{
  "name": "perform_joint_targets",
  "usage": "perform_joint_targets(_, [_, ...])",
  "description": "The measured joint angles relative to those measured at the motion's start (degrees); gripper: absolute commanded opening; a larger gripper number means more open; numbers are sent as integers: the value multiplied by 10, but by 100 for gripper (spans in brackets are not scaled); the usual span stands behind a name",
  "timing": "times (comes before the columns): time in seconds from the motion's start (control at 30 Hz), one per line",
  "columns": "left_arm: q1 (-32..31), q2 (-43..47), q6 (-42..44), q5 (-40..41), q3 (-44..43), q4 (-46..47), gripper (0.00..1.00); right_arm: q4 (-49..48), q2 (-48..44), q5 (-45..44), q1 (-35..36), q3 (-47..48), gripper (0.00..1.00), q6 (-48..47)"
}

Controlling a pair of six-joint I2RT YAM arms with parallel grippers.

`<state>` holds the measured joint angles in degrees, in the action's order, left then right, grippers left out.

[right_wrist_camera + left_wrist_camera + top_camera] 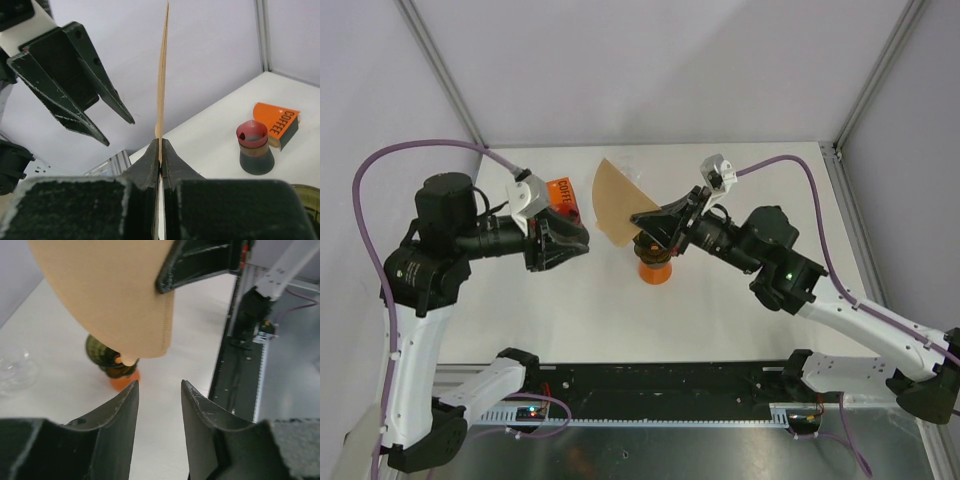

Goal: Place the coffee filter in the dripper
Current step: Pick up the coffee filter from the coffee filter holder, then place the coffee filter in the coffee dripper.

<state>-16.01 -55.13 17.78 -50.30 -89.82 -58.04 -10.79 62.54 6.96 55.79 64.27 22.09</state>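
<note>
R gripper point(160, 142) pinches flat filter point(615, 200) over dripper point(656, 272); L gripper point(159, 387) spread, empty. Risk: a clumsy L grab could crumple filter or yank it loose.

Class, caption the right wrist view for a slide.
Right gripper pinches the coffee filter edge-on, left gripper open beside it.

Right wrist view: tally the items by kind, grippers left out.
coffee filter: 1
coffee box: 1
red-rimmed cup: 1
dripper, only its edge showing in the corner: 1
Total: 4
</note>
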Motion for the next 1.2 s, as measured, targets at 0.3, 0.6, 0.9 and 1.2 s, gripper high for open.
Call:
perform_joint_targets(0.3, [0, 1, -7, -110, 20, -4, 42, -43, -15, 38, 17, -7, 0, -30])
perform_joint_targets(0.6, [0, -2, -14, -118, 25, 2, 26, -54, -15, 56, 23, -7, 0, -40])
perform_joint_targets(0.9, [0, -9, -29, -118, 25, 21, 9, -56, -14, 67, 25, -7, 0, -44])
perform_joint_targets(1.2, [0, -9, -42, -121, 25, 33, 0, -59, -12, 71, 25, -7, 0, -50])
